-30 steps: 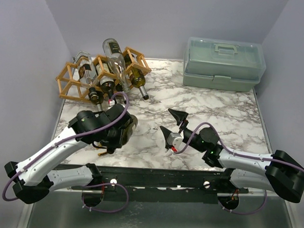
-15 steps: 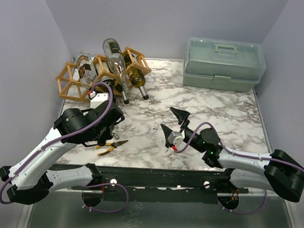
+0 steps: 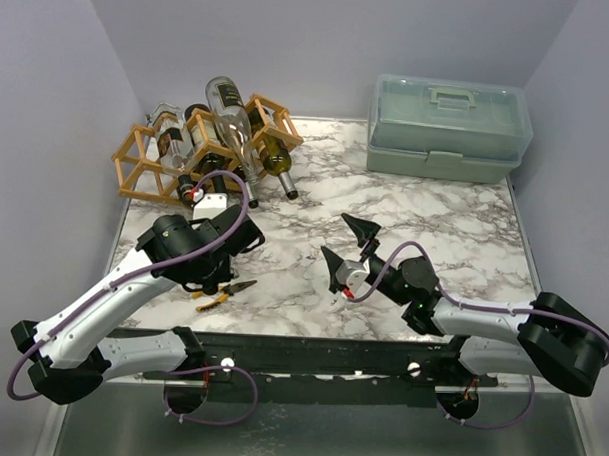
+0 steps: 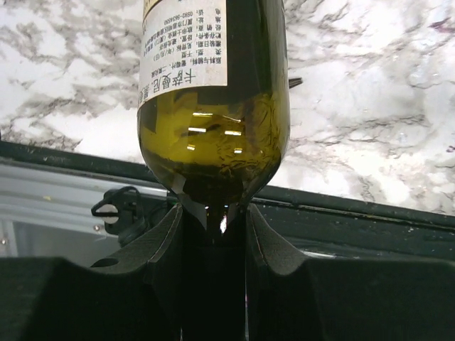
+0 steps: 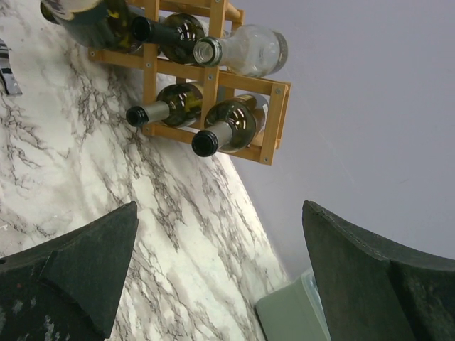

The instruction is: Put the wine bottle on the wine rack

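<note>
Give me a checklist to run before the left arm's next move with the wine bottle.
1. Left tool gripping the wine bottle by its neck end: ok.
2. Empty cell in the wine rack: ok, at its left end.
3. Bottle lined up with that cell: cannot tell.
4. Right tool open, apart from the rack: ok.
5. Pliers lying clear of the rack: ok.

Green wine bottle near wooden wine rack
</note>
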`<state>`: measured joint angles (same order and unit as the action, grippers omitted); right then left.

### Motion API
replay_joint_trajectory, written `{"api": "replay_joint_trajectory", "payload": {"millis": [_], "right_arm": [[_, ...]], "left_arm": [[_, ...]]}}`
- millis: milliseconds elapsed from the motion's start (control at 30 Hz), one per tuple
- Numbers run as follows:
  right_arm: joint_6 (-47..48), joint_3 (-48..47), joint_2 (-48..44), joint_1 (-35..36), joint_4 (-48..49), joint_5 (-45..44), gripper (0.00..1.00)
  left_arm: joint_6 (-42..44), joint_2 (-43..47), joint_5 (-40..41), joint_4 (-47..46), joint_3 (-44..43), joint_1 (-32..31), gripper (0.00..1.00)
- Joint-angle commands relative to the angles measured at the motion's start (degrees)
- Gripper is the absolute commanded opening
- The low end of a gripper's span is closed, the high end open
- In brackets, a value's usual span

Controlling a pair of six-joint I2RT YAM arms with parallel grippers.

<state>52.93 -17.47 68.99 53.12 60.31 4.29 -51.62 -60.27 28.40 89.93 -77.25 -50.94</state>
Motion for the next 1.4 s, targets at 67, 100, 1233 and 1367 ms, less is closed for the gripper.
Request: {"api": "replay_joint_trajectory", "payload": {"millis": [67, 100, 1233, 1367], "right_arm": [[-1.77, 0.95, 1.78, -0.11, 6.9, -3.35, 1.0], [-1.72, 1.03, 1.76, -0.12, 7.2, -3.42, 1.0], [-2.83, 0.68, 1.07, -0.11, 6.49, -2.85, 1.0], [-2.99, 0.68, 1.04, -0.12, 6.57, -2.77, 1.0]], "left_arm": [[-6.12, 3.05, 6.52, 7.1, -0.91, 0.89, 0.0], [-7.09, 4.0, 6.87, 7.02, -0.76, 1.2, 0.0], [6.19, 4.37, 9.03, -4.91, -24.62, 2.94, 0.0], [6.9, 3.68, 24.21, -5.67, -27.35, 2.93, 0.0]]}}
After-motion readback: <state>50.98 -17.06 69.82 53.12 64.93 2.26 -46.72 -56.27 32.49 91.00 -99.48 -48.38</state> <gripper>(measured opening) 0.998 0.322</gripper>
